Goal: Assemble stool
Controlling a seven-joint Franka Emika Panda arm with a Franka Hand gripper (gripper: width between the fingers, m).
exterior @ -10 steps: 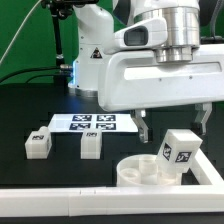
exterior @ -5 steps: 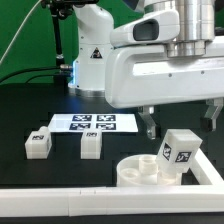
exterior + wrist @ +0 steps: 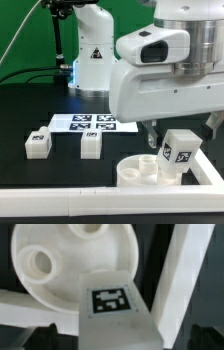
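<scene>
The gripper (image 3: 180, 133), jaws wide apart and empty, straddles the leg (image 3: 178, 152) leaning at the seat (image 3: 135, 172) rim (tag toward the wrist camera); I'd centre both fingers before closing, lest it tilt further.

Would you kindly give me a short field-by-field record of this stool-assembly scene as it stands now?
seat: round disc, lying flat on the table by the long white bar
leaning leg: block tilted on the seat, toward the exterior view's right
loose legs: first loose leg and second loose leg on the table, in front of the marker board
gripper: open, fingers either side of the leaning leg, not closed on it
</scene>
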